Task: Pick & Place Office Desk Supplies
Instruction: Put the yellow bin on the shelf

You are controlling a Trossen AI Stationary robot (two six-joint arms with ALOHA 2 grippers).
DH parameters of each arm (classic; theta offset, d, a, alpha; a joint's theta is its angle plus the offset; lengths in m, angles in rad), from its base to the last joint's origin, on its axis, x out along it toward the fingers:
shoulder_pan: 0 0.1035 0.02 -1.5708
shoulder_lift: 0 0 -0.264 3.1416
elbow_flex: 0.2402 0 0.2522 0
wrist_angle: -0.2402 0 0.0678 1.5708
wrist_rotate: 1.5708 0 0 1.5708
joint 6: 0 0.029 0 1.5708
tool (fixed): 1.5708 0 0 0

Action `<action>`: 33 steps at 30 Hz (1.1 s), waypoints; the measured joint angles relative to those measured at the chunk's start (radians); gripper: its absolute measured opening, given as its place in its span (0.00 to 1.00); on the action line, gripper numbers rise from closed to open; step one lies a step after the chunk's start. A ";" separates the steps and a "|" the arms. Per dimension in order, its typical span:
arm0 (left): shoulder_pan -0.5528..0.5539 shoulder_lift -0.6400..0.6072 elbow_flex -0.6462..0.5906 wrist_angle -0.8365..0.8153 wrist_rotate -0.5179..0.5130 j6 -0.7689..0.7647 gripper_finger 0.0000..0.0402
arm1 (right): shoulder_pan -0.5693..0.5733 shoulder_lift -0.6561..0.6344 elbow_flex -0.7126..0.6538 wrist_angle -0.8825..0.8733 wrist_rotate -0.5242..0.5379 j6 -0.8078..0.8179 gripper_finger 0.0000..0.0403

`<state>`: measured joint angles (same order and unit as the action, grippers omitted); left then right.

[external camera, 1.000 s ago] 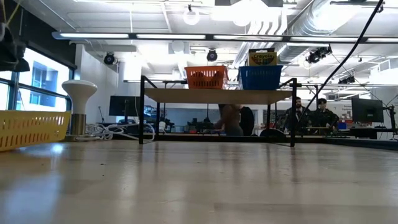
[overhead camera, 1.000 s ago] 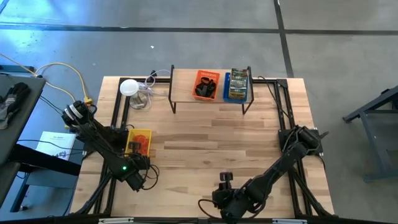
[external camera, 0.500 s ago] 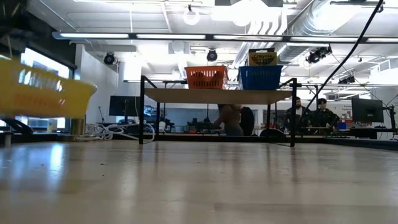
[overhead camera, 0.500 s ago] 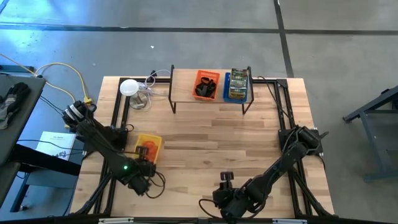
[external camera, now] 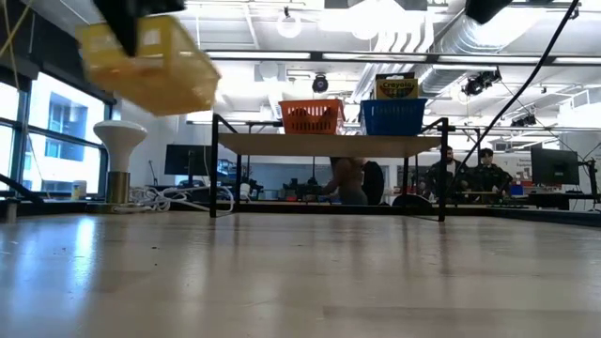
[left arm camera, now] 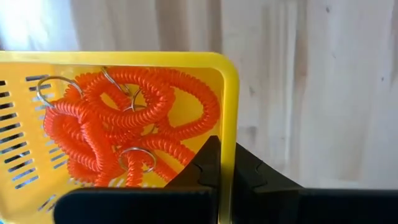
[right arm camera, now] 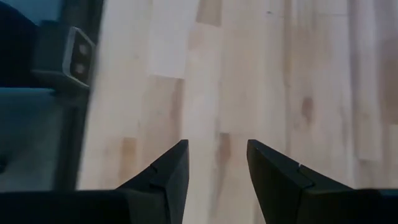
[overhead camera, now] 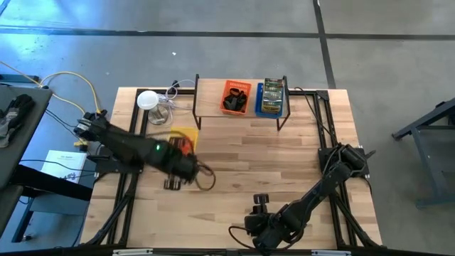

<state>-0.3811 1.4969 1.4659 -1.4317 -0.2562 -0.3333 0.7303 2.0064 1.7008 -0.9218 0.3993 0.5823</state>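
Observation:
A yellow slotted tray (left arm camera: pixel 124 62) holds several red-orange coiled loops with metal rings (left arm camera: pixel 118 124). It hangs in the air at the table's left, high in the low view (external camera: pixel 150 52), and shows beside the left arm in the high view (overhead camera: pixel 185 134). My left gripper (left arm camera: pixel 224 155) (overhead camera: pixel 183 158) is shut on the tray. My right gripper (right arm camera: pixel 217 149) (overhead camera: pixel 259 208) waits open above bare wood near the table's near edge. Black clip-like pieces lie in the orange tray (overhead camera: pixel 235 97) and green packets in the blue tray (overhead camera: pixel 272 97). My left gripper pinches the yellow tray's side wall near a rounded corner (left arm camera: pixel 229 124), one finger (left arm camera: pixel 205 165) inside the tray and one (left arm camera: pixel 255 174) outside. The tray is lifted clear of the table and sits tilted in the low view, with the coils lying inside it.
A low black-legged wooden shelf (overhead camera: pixel 213 89) stands at the far edge and carries the orange and blue trays. A white round lamp (overhead camera: pixel 147 99) with cables stands at the far left. Bare wood spans the table's middle (overhead camera: pixel 263 156). People sit in the room behind (external camera: pixel 470 169).
My left gripper has risen and swung from the near-left part of the table toward the far edge and the middle. The yellow tray, resting on the table a second ago, has been lifted clear, carried along and tipped.

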 joint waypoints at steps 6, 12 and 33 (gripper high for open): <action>0.167 0.006 0.118 -0.014 -0.005 0.180 0.00 | -0.008 -0.002 0.000 -0.086 0.076 0.000 0.37; 0.314 0.006 0.179 -0.010 -0.008 0.330 0.00 | -0.043 -0.047 0.000 -0.178 0.098 0.027 0.37; 0.559 0.128 0.186 0.195 0.007 0.657 0.00 | -0.031 -0.048 0.000 -0.144 0.025 0.111 0.37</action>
<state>0.1779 1.6250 1.6519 -1.2371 -0.2487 0.3241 0.6993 1.9583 1.7004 -1.0658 0.4246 0.6937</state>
